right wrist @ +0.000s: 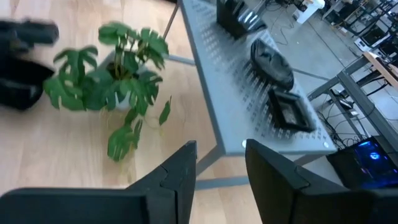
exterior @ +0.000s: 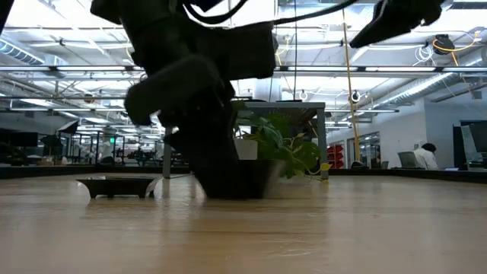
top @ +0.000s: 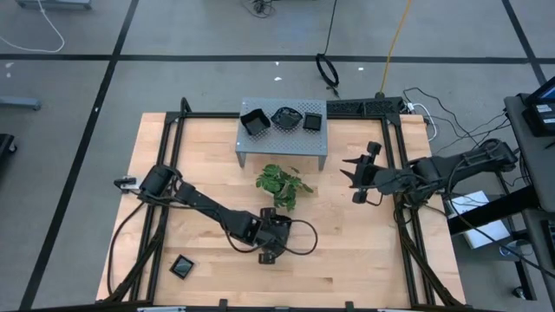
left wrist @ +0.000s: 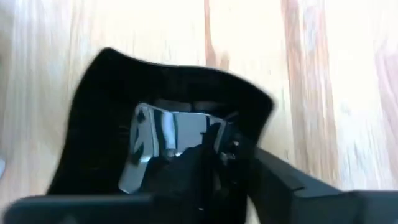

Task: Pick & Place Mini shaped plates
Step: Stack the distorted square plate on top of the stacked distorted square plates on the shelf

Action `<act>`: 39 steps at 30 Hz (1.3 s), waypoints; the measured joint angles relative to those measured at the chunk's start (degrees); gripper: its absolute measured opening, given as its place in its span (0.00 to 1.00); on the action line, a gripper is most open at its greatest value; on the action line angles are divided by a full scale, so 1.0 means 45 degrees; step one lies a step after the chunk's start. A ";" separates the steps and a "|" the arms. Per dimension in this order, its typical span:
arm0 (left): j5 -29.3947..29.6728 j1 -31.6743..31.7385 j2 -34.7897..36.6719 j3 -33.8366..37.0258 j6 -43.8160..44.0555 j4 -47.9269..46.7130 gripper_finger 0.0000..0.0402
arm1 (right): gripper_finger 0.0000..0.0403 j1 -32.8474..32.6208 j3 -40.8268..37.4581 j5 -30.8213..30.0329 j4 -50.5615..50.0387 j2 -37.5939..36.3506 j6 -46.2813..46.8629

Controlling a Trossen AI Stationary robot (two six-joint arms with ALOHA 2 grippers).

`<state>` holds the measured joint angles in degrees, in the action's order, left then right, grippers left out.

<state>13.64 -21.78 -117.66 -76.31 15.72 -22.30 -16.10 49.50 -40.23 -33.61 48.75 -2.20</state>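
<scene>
Beside the plant (top: 279, 184), left gripper (top: 270, 232) points down, jaws straddling a black plate (left wrist: 124, 124).

My right gripper (right wrist: 221, 165): two dark fingers apart, nothing between. Beyond: green leafy potted plant (right wrist: 118, 74) on light wooden table (right wrist: 56, 149), beside grey perforated metal stand (right wrist: 230, 93). On stand: three glossy black mini plates (right wrist: 272, 64). Dark arm (right wrist: 22, 62) beyond plant.
</scene>
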 joint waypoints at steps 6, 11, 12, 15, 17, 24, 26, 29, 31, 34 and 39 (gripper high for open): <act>-0.0835 0.0000 0.0134 -0.0439 -0.0182 -0.0074 0.03 | 0.31 0.0000 -0.0860 -0.0001 -0.0004 0.0005 0.0004; -0.0821 -0.0024 0.0797 -0.1432 -0.0927 -0.0095 0.02 | 0.31 0.0000 -0.1104 -0.0007 0.0076 0.0005 -0.0005; -0.0768 -0.0024 0.1035 -0.1645 -0.1190 -0.0118 0.01 | 0.31 0.0000 -0.1106 -0.0012 0.0104 0.0005 -0.0013; -0.0485 0.0058 0.1844 -0.2259 -0.2015 -0.0124 0.02 | 0.31 0.0000 -0.1109 -0.0028 0.0293 0.0000 -0.0160; 0.0063 0.0185 0.2463 -0.2497 -0.2732 -0.0512 0.02 | 0.31 0.0000 -0.1113 -0.0038 0.0505 0.0000 -0.0335; 0.4112 0.1664 0.4850 -0.2691 -0.3572 -0.2374 0.03 | 0.31 0.0000 -0.1113 -0.0114 0.1609 -0.0016 -0.0796; 0.5464 0.2386 0.5325 -0.2671 -0.3475 -0.3241 0.02 | 0.31 0.0005 -0.1113 -0.0159 0.2171 -0.0046 -0.1140; 0.6748 0.3769 0.5897 -0.2671 -0.2586 -0.4195 0.01 | 0.31 0.0033 -0.1113 -0.0677 0.2943 -0.0123 -0.1729; 0.6864 0.4850 0.5997 -0.2681 -0.1661 -0.4476 0.02 | 0.31 0.0100 -0.1113 -0.1099 0.3263 -0.0191 -0.2046; 0.5993 0.6321 0.5801 -0.2652 -0.1128 -0.5059 0.03 | 0.31 0.0298 -0.1113 -0.1473 0.3712 -0.0327 -0.2338; 0.3545 0.7980 0.5046 -0.2657 -0.1763 -0.4584 0.01 | 0.31 0.0730 -0.1113 -0.1466 0.3712 -0.0593 -0.2350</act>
<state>29.59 14.13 -94.95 -88.27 7.79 -42.92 -12.81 44.49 -46.83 -16.90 46.09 -12.77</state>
